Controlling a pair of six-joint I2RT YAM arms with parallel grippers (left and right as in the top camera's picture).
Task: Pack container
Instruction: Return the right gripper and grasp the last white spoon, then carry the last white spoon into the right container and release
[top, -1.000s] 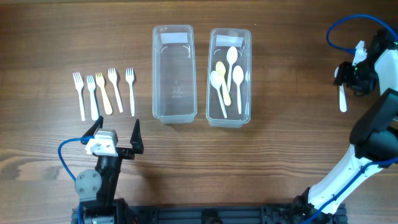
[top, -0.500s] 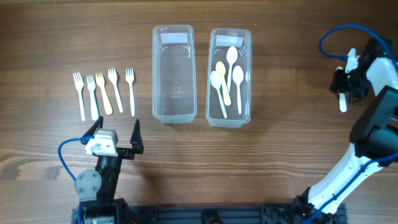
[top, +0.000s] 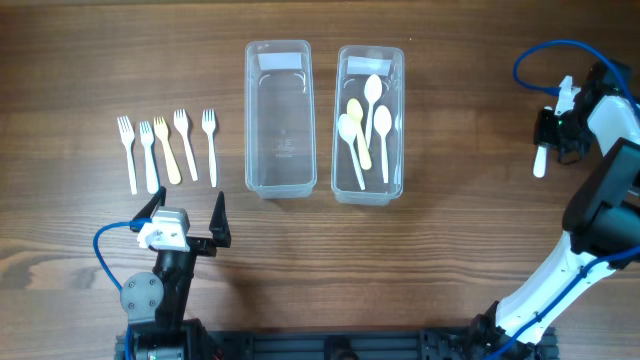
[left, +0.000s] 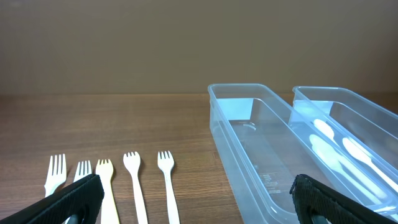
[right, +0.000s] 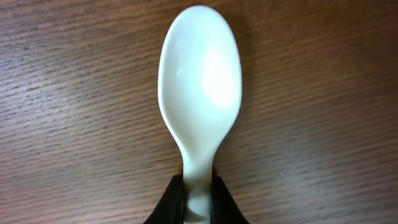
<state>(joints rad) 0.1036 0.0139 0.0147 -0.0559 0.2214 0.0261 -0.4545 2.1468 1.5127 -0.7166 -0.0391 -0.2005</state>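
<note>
Right gripper around spoon handle

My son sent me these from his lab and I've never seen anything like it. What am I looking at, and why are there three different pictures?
These are two robot arms at a wooden table, sorting plastic cutlery into boxes. One picture looks straight down from above; the other two come from small cameras on each arm's wrist.

From above, five forks lie in a row on the left. In the middle stand two clear boxes: the left box has nothing in it, the right box holds four spoons.

The left hand sits open near the forks, holding nothing; its wrist picture shows the forks and boxes from low down. The right hand, at the far right, grips a white spoon by its handle, which is the close-up you see.
</note>
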